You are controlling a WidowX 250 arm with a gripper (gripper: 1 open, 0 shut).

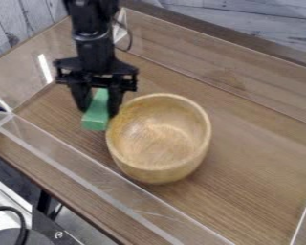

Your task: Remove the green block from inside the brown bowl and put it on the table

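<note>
The green block (97,110) hangs upright between my gripper's (98,98) black fingers, which are shut on its upper part. Its lower end sits just above or on the table (245,86), immediately left of the brown bowl (159,139); I cannot tell whether it touches the wood. The light wooden bowl stands in the middle of the table with nothing inside it. My arm reaches down from the upper left, pointing straight down.
Clear acrylic walls (28,120) run along the table's left and front edges, close to the gripper's left side. Bare wood-grain surface stretches to the right of and behind the bowl.
</note>
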